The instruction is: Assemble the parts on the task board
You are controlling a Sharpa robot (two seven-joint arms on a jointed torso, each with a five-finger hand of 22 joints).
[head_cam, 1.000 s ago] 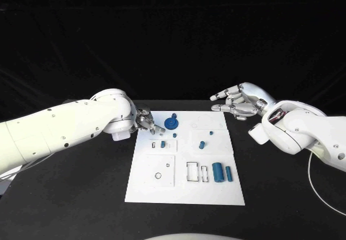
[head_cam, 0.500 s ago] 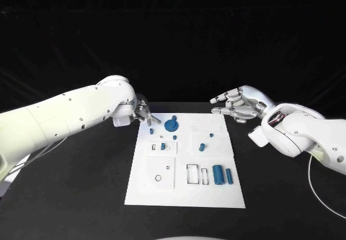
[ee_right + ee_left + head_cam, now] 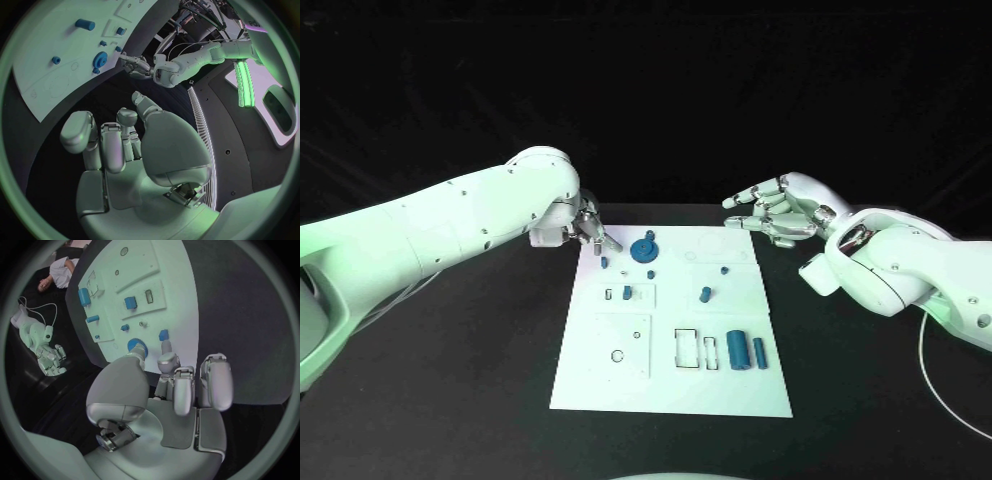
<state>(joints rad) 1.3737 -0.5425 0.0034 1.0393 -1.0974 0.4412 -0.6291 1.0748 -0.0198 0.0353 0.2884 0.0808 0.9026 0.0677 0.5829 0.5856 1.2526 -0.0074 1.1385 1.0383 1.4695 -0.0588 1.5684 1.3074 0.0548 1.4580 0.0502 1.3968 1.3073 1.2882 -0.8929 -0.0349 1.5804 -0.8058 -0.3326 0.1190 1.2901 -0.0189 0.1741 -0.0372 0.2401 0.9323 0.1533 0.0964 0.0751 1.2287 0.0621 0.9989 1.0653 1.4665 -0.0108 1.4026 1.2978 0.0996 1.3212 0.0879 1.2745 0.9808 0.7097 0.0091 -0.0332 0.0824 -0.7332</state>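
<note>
No writing is readable on the task board (image 3: 733,395) at table centre. Blue gear (image 3: 643,250) sits at its 12 o'clock. Left hand (image 3: 583,229) at 10 o'clock, fingers curled, empty; right hand (image 3: 776,211) at 1 o'clock, fingers spread, empty

Task board (image 3: 596,385) sits mid-table (image 3: 430,400), long axis running away from the robot. Left hand (image 3: 583,230) is at the board's far-left corner, right hand (image 3: 776,212) just off the far-right corner, both empty with fingers apart. On the board: gear part (image 3: 645,250) at the far end, small peg (image 3: 604,262) just left of it near the left hand's fingertips. Mid-board, a small block (image 3: 627,292) stands in the left plate, a short piece (image 3: 705,294) lies right of it, and a tiny stud (image 3: 726,268) sits behind that. Near-right: thick cylinder (image 3: 736,351) with thin rod (image 3: 759,350) beside it on its right, rectangular slots (image 3: 687,346) on its left.
</note>
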